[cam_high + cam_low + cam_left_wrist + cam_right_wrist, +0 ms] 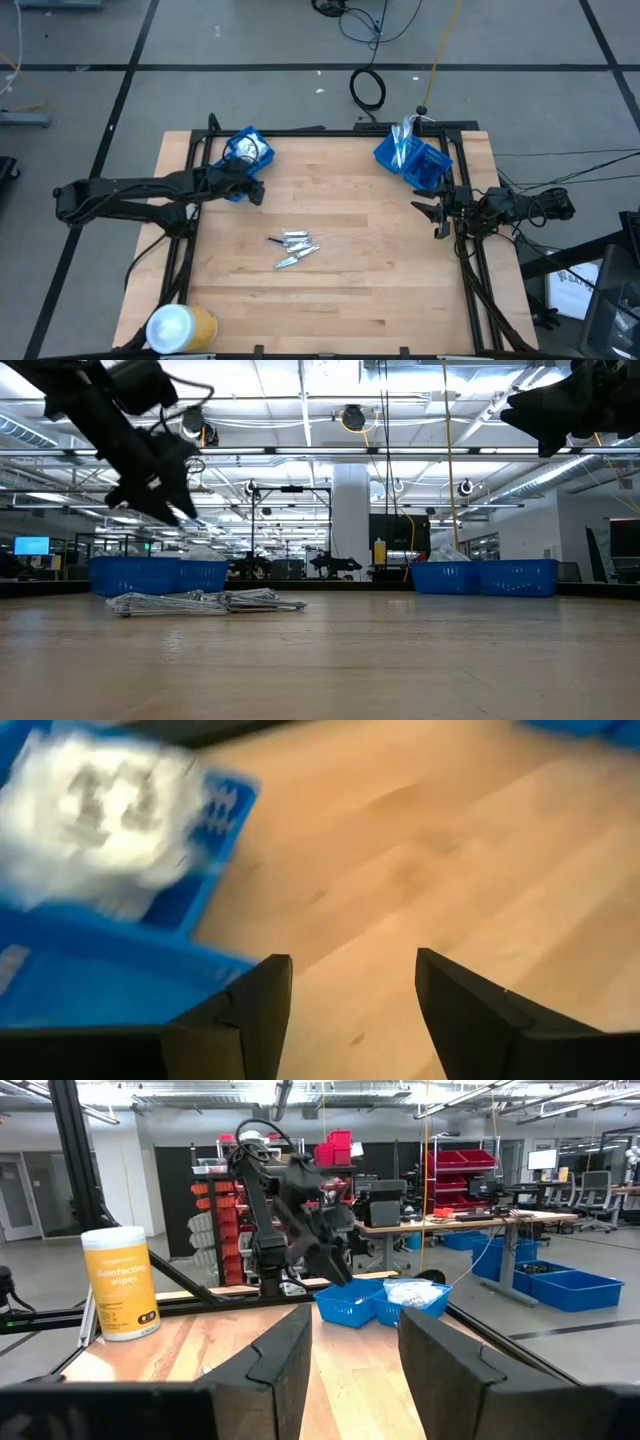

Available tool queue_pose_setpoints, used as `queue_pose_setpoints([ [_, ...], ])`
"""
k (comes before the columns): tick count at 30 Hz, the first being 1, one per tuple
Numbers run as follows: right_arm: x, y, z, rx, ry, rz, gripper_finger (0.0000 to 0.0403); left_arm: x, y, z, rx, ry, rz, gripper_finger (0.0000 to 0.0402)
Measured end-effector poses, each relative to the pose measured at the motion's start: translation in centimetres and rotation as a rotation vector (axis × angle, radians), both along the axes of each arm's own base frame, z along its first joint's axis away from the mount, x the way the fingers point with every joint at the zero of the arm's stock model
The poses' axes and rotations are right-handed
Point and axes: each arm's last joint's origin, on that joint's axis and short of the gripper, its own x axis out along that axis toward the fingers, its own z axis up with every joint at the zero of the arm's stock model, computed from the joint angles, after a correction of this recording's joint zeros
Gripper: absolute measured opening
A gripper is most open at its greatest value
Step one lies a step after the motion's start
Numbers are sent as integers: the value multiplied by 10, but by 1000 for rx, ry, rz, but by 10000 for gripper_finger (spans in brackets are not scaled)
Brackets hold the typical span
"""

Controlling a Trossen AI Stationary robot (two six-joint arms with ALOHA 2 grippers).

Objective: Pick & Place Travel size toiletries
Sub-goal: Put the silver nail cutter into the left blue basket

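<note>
The left arm reaches in from the tabletop's left side, its tool (252,190) over the near edge of the left bin (246,151); in its wrist view the dark fingers (255,1010) stand apart with only bare wood between them, holding nothing. The right arm waits at the right edge, its tool (432,212) just short of the right bin (414,157), fingers (280,1355) likewise spread and empty. The wooden tabletop (340,290) sits in a black frame on a grey floor; behind it lie an open workshop with red bins and desks. The toiletries (293,248), silver tubes in a small heap, lie near the middle of the tabletop, well apart from both tools. A yellow wipes canister (180,327) stands at the front left corner.
</note>
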Motion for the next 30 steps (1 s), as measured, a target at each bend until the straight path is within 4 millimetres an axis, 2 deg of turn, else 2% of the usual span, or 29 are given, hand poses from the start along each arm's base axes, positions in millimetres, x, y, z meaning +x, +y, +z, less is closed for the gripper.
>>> queue_pose_setpoints([
  [4, 0, 0, 0, 0, 0, 1, 139, 1, -10, 11, 45, -74, -80, 209],
  [7, 0, 0, 0, 0, 0, 1, 139, 2, -18, 10, 26, -60, -138, 209],
  [10, 0, 0, 0, 0, 0, 1, 139, 7, -30, 10, -30, -77, -346, 209],
  [13, 0, 0, 0, 0, 1, 1, 139, 21, -50, 9, -24, -112, -591, 203],
  [17, 0, 0, 0, 0, 0, 2, 139, 35, -81, 8, 40, -162, -766, 189],
  [23, 0, 0, 0, 0, 0, 1, 139, 44, -113, -19, 129, 3, -881, 170],
  [30, 0, 0, 0, 0, 0, 1, 139, 53, -122, -52, 169, 172, -882, 165],
])
